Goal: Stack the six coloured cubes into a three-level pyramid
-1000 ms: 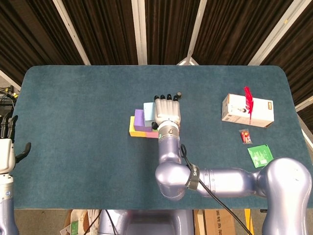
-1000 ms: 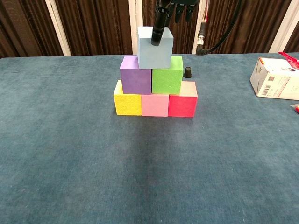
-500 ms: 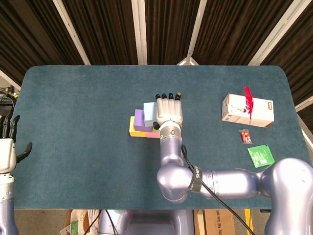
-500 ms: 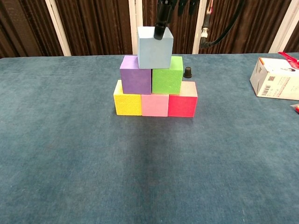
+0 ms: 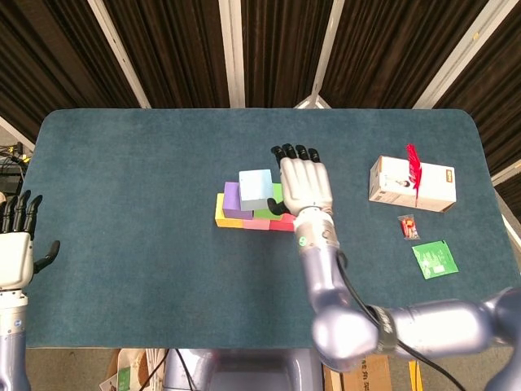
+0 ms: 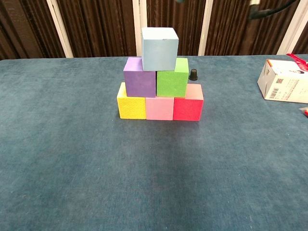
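The tabletop (image 6: 62, 159) carries the finished stack near its middle; the right robot hand (image 5: 304, 184), which half a second ago hovered over the top of the pile with a fingertip against the light blue cube (image 6: 160, 41), has now drawn off to the right and hangs beside the stack, fingers spread and holding nothing (in the chest view it has gone out of sight altogether). The left robot hand (image 5: 16, 244) waits at the far left edge, fingers apart, empty, well clear of the cubes.

The pyramid stands by itself: yellow cube (image 6: 131, 104), pink cube (image 6: 159, 108) and red cube (image 6: 188, 105) in a row on the tabletop, touching; purple cube (image 6: 139, 77) and green cube (image 6: 172, 78) side by side on them; the light blue cube on top, straddling the join of those two, upright and unmoved by the release.

By my reading the task is complete; all three levels are built and nothing supports them.

A small black cap (image 6: 193, 74) sits just behind the green cube.
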{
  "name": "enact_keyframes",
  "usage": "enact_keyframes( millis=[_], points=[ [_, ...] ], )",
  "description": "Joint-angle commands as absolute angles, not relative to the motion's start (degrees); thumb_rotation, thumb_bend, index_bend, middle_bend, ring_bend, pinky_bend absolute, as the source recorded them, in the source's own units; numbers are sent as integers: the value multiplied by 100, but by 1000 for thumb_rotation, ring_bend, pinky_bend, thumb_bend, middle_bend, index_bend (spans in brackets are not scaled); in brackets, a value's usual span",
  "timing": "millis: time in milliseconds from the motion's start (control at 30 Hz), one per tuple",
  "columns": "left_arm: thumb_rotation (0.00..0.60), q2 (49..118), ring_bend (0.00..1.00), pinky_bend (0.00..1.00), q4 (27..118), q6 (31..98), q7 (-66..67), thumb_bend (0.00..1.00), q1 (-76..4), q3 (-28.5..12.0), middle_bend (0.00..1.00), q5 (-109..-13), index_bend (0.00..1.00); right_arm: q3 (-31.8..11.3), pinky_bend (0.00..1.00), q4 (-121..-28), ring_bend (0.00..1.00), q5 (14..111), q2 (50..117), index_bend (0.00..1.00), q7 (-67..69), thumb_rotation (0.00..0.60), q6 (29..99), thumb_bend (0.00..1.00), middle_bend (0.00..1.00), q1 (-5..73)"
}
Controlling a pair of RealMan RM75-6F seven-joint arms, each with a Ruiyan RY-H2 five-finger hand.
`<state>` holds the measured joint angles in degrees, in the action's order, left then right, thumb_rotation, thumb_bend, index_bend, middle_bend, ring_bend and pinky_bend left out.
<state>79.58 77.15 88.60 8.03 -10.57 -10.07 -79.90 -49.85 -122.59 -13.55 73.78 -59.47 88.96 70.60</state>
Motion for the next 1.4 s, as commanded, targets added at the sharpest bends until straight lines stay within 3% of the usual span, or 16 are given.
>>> enact_keyframes(
  millis=[33, 233, 433, 567, 767, 1100, 1400],
  points=[
    [600, 7910, 0, 0, 7786, 8802, 806, 357, -1053, -982, 0, -7966, 47, -4841, 0, -13040, 0, -550, 6861, 140, -5386, 600, 8714, 354, 110, 6401],
    [600, 7820, 0, 0, 7933, 8840, 788, 357, -1008, -984, 0, -7956, 47, -4244, 0, -13499, 0, 449, 6413, 140, -5119, 600, 8614, 354, 111, 5829],
    [600, 7715, 0, 0, 8085, 8887, 717, 357, -953, -952, 0, -7998, 47, -3618, 0, -13499, 0, 1244, 6096, 140, -4633, 600, 8030, 353, 110, 5186],
    [600, 7630, 0, 0, 8156, 8834, 657, 357, -940, -940, 0, -7979, 47, -2866, 0, -13499, 0, 2807, 6002, 140, -4235, 600, 7983, 354, 111, 4539],
    [600, 7479, 0, 0, 8269, 8854, 494, 357, -904, -956, 0, -7993, 47, -1717, 0, -13483, 0, 4916, 5879, 140, -3554, 600, 8509, 354, 110, 3378],
    [600, 7467, 0, 0, 8305, 8854, 534, 357, -898, -896, 0, -8074, 47, -191, 0, -11785, 0, 7597, 6140, 140, -2010, 600, 9158, 354, 111, 1864],
    [600, 7430, 0, 0, 8370, 8833, 546, 357, -881, -833, 0, -8131, 47, 312, 0, -10445, 0, 8478, 6577, 123, -1718, 600, 9570, 353, 111, 1183]
  ],
)
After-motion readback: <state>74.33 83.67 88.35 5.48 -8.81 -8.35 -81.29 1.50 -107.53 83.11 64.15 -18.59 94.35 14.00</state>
